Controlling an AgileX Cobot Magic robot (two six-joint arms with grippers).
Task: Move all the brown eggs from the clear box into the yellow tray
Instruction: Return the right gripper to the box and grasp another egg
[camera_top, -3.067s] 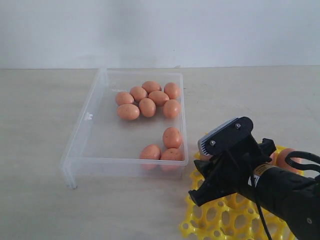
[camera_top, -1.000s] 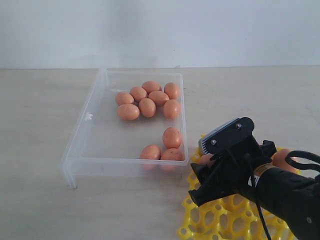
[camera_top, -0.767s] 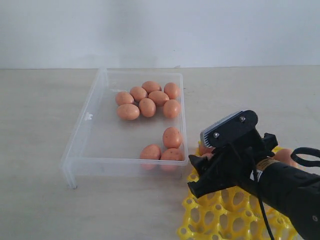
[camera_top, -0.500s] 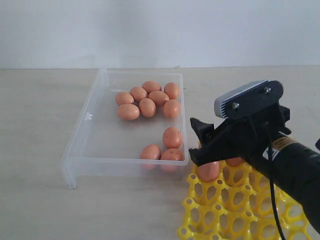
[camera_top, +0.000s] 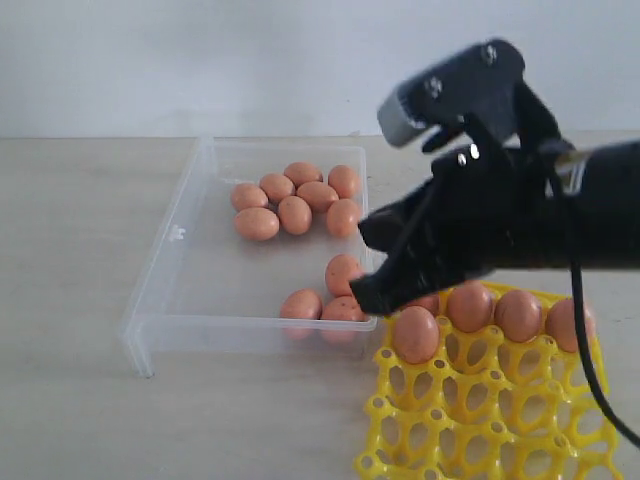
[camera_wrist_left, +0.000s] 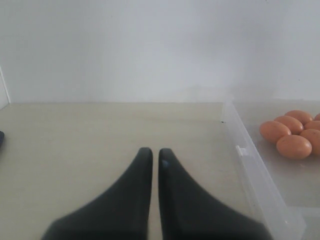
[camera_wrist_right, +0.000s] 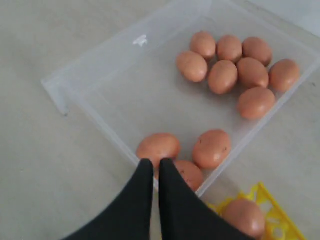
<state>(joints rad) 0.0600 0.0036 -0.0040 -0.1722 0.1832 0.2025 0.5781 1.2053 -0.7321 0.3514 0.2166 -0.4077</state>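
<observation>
The clear box holds several brown eggs: a cluster at its far end and three near its front right corner. The yellow tray sits at the front right with several brown eggs in its back row. My right gripper hangs shut and empty above the box's front right corner. In the right wrist view its tips sit over the front wall, just before the near eggs. My left gripper is shut and empty over bare table, outside the box wall.
The light table surrounds the box and tray. A white wall backs the table. The right arm's black body spans the area above the tray's back row.
The right gripper has risen off the tray, leaving an egg in a cup just in front of the back row. It has swung up toward the box, and its jaws have closed.
</observation>
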